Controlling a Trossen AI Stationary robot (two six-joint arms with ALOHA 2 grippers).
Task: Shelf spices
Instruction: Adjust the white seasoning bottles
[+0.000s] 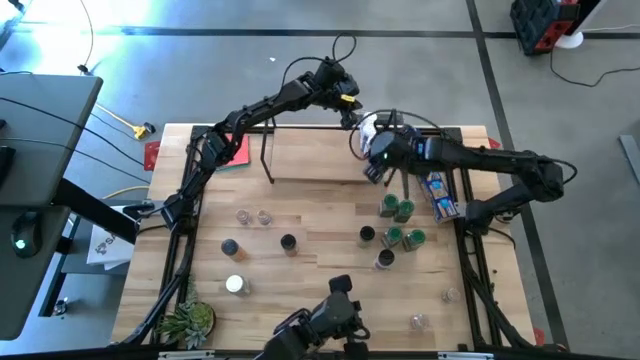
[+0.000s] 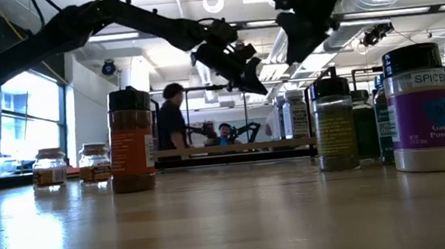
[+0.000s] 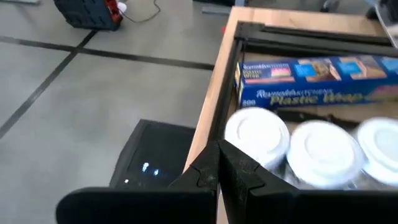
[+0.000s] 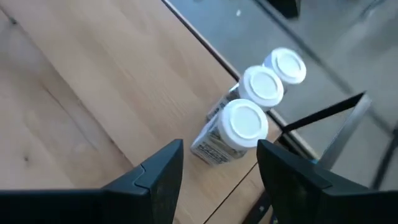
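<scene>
Spices, three white-lidded cylindrical jars [image 4: 249, 124], stand packed together on the light-wood shelf [image 4: 93, 81] below your spread, empty right gripper [image 4: 217, 168]; descend carelessly and a finger could topple neighbours, while the left gripper [image 3: 219, 165] is pressed together nearby.

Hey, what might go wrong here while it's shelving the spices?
The right end effector hovers open above three white-lidded jars packed close together; closing on one may knock over its neighbours. They stand near the shelf edge, so a nudge might push one off. The shut left end effector hangs close by, so the arms may clash.
</scene>
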